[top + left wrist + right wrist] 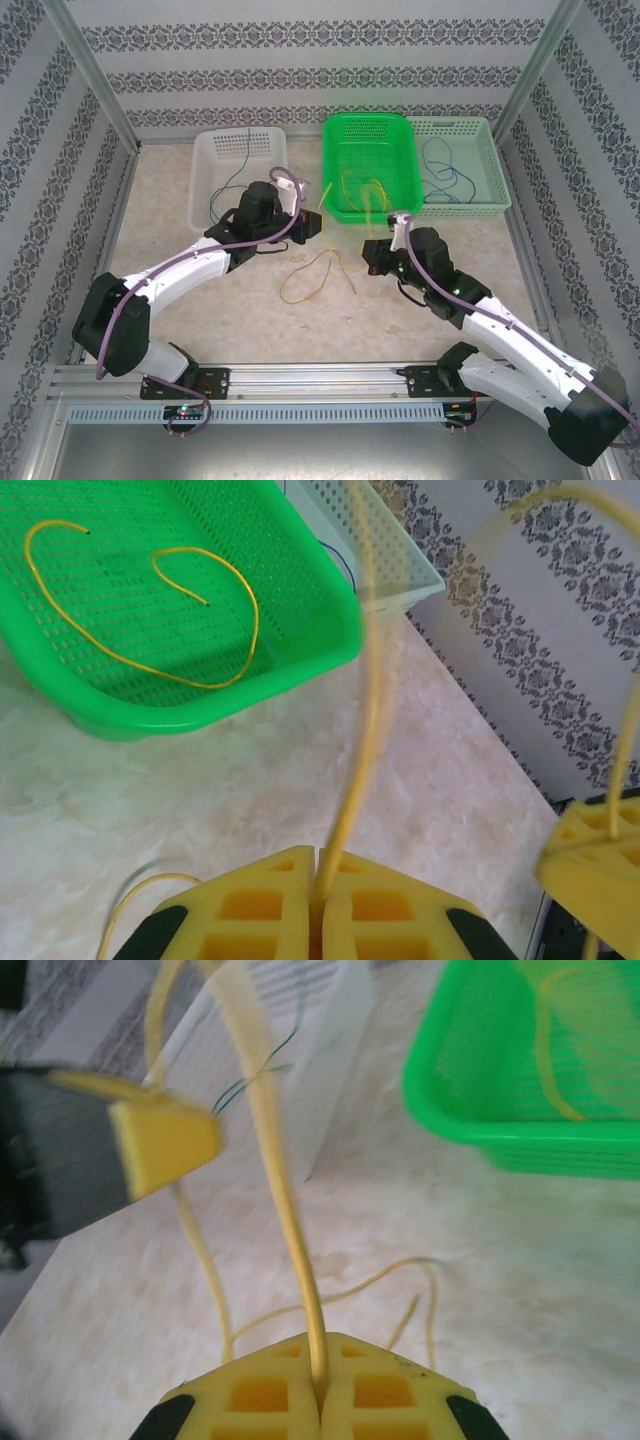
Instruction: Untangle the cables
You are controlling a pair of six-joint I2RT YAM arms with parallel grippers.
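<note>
We see the left arm [180, 275] reach from its base at the lower left of the overhead view up toward the middle of the table [240, 320], bent at the elbow, with a purple cord [105, 340] looping along it. The left gripper [318, 920] has its jaws pressed together, clamped on a yellow cable [362, 740] that rises steeply from between them. The right arm [510, 335] comes in from the lower right, held well above the surface; the right gripper [320, 1400] has its jaws together too, pinching a yellow strand [285, 1210] that climbs toward the top of its wrist view. The two grippers sit near each other, just below the green basket [332, 170]; we cannot tell whether they hold one cable or two.

A loose yellow loop [305, 280] lies on the table between and below the grippers; another yellow wire [200, 686] curls inside the green basket. A white basket [205, 170] stands at the upper left with a thin dark green wire [228, 185] in it; a pale basket [495, 170] touches the green one on the right and holds a blue wire [445, 172].

The table is pale marbled beige; patterned grey-and-white wallpaper [300, 80] lines the enclosure on three sides; a metal rail [300, 380] runs along the bottom of the overhead view.
</note>
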